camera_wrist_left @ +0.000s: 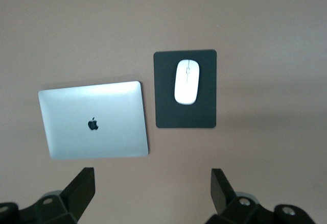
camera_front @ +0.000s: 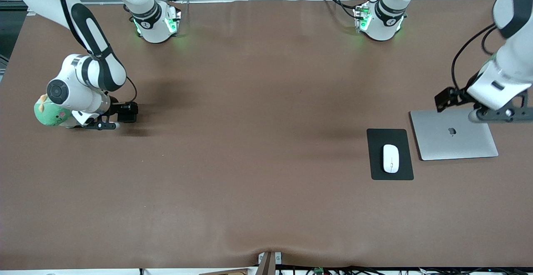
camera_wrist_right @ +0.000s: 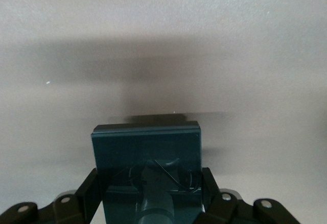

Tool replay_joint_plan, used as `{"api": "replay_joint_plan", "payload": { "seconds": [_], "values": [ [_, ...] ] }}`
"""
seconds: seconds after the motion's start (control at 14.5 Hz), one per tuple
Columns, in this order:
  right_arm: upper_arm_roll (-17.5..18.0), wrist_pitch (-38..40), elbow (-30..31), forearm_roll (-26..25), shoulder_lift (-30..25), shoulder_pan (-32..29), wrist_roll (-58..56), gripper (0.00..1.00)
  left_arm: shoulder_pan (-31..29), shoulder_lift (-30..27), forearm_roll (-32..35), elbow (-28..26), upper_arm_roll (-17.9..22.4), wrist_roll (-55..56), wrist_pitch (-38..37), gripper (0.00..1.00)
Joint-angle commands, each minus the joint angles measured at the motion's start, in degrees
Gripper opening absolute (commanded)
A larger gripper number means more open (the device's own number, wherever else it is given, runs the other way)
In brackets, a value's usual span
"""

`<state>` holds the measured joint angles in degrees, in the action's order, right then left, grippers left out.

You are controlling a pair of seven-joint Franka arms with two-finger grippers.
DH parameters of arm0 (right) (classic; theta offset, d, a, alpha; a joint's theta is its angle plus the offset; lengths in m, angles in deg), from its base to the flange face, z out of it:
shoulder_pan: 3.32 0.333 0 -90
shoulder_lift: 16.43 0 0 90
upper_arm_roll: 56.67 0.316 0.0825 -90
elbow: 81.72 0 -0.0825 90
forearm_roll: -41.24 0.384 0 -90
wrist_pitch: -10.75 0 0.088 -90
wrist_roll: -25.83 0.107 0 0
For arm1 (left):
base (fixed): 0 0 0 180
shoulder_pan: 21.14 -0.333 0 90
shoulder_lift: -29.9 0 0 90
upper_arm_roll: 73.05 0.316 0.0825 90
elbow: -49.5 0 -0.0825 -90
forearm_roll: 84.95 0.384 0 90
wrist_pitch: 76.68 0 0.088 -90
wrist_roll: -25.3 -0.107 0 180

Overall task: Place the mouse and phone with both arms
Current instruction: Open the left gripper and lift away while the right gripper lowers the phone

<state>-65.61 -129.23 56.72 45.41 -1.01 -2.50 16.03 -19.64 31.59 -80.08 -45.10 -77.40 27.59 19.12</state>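
Front view, right claw (camera_front: 109, 124): it is kept low at the right arm's end of the surface (camera_front: 250, 150), next to a green toy (camera_front: 51, 114), and a dark block is seen at its tip.
Front view, left claw (camera_front: 499, 114): it is held up over the silver laptop (camera_front: 454, 141) at the left arm's end.
Front view, mouse (camera_front: 391, 158): it is laid on the black pad (camera_front: 377, 166), beside the laptop and apart from the left claw.
Left wrist view, left claw (camera_wrist_left: 153, 191): its fingers (camera_wrist_left: 82, 185) are spread wide and nothing is held. The mouse (camera_wrist_left: 187, 81), the pad (camera_wrist_left: 168, 106) and the laptop (camera_wrist_left: 92, 122) are seen below it.
Right wrist view, right claw (camera_wrist_right: 150, 196): it is closed on the phone (camera_wrist_right: 145, 147), still wide, a glossy dark slab kept just above the surface.
Step in hand: the mouse looks done; the phone is judged to be the thing being put down.
Next move: the phone should be lowered flat, then let go, and the right claw lifted away.
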Motion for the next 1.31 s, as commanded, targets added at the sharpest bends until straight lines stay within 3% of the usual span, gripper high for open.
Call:
{"api": "replay_joint_plan", "payload": {
  "seconds": [0.0,0.28,0.35,0.41,0.69,1.24],
  "values": [
    [0.85,-1.61,1.22,-0.92,0.05,-1.44,-0.40,0.37,0.60,0.68,-2.67,5.91,2.14,-5.08,-7.80,1.00],
    [0.85,-3.37,1.22,-0.92,1.63,-1.88,-0.39,0.41,2.10,-1.16,-3.91,7.68,5.49,-9.40,-12.39,1.00],
    [0.85,-3.37,1.22,-0.92,1.63,-1.88,-0.39,0.64,1.92,-1.08,-3.91,8.55,5.41,-8.62,-12.31,1.00],
    [0.85,-3.37,1.22,-0.83,1.81,-1.96,-0.31,1.00,1.57,-0.99,-4.00,9.96,5.14,-8.35,-12.39,1.00],
    [0.94,0.65,-0.88,-0.92,0.76,-1.97,-0.39,1.00,1.92,-0.29,-4.00,10.41,4.62,-5.98,-12.31,1.00],
    [1.21,38.16,-28.11,-0.04,0.49,-1.88,-0.22,1.00,0.08,0.07,-5.41,10.32,2.15,-4.04,-12.65,1.00]
  ]
}}
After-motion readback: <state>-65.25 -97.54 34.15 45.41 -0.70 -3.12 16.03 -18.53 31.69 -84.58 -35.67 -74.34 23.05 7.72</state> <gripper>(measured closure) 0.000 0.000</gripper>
